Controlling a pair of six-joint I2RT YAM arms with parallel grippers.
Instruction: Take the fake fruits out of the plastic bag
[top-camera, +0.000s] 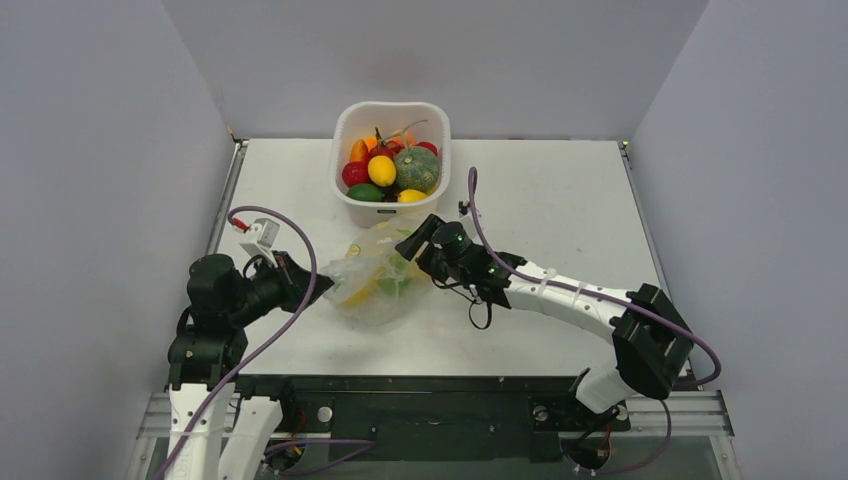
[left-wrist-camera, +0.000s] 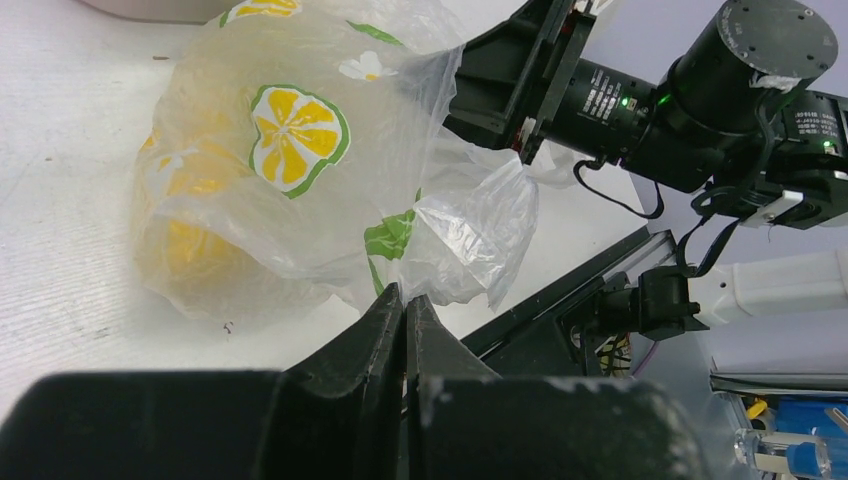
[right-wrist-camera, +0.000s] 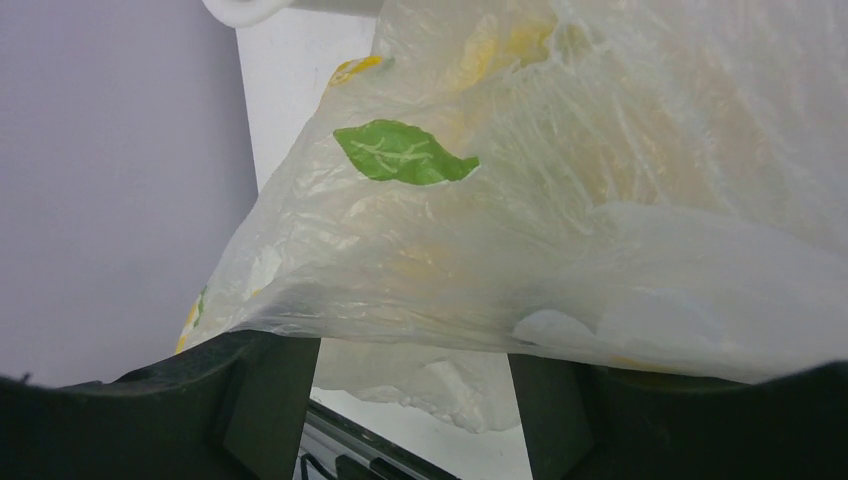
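— Well, starting with the left pincer (top-camera: 300, 283): open or closed?
— Closed tight, fingertips (left-wrist-camera: 385, 320) pressed together, pinching a fold of the plastic bag (left-wrist-camera: 300, 200) at its left side.
— And the right pincer (top-camera: 418, 240)?
— Jaws wide apart in its own wrist view, with bag film bulging across the gap. Pushed up against the far right side of the bag. Cannot tell whether any film is caught on a finger.
— Where on the tabletop (top-camera: 560, 200)?
— Nearer the near edge than the far one, a little left of the middle, between the two pincers.
— And the fake fruits (left-wrist-camera: 190, 245)?
— Inside the bag, showing only as blurred yellow shapes through the crinkled film. Some green in there too; print or fruit, cannot tell.
— Print on the film?
— A lemon slice (left-wrist-camera: 298, 135), a green leaf (right-wrist-camera: 405, 153), a small white flower.
— Anything else up there?
— A white tub (top-camera: 345, 115) at the middle of the far edge, just beyond the bag. Filled with red, yellow, orange and green pieces, plus a grey-green squash (top-camera: 416, 168).
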